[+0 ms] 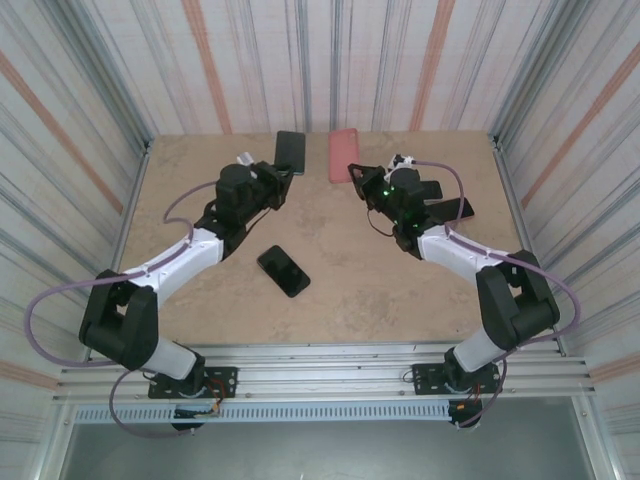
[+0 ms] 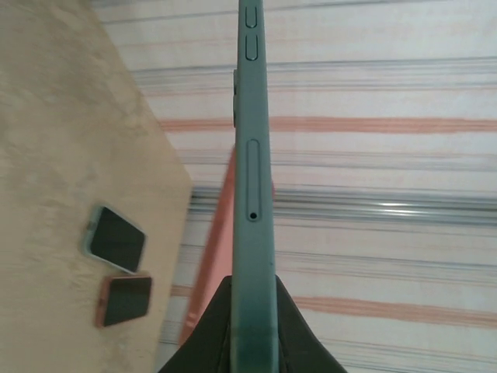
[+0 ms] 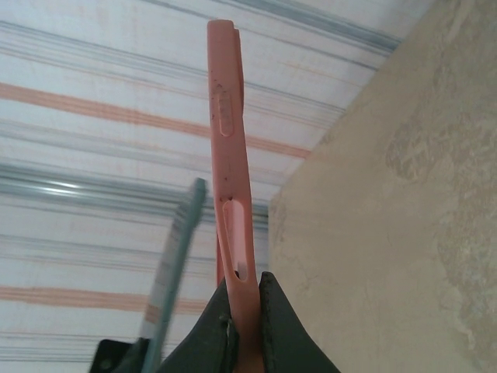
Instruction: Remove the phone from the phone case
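Observation:
My left gripper (image 1: 277,176) is shut on the lower end of a phone (image 1: 290,150), held up near the back wall. In the left wrist view the phone (image 2: 252,155) shows edge-on, teal-sided with buttons and a SIM tray, and rises from between the shut jaws of the left gripper (image 2: 254,284). My right gripper (image 1: 357,176) is shut on a pink phone case (image 1: 343,155), raised just to the right of the phone and apart from it. The case (image 3: 229,155) looks thin, with light showing through a slot in its side, and stands pinched in the right gripper (image 3: 247,284). The phone (image 3: 177,249) shows blurred to its left.
A black phone (image 1: 283,270) lies flat on the table's middle. Two more phones lie by the right arm (image 1: 455,208): one in a pale case (image 2: 116,238), one in an orange case (image 2: 124,300). Striped walls close in the table (image 1: 200,170) on three sides.

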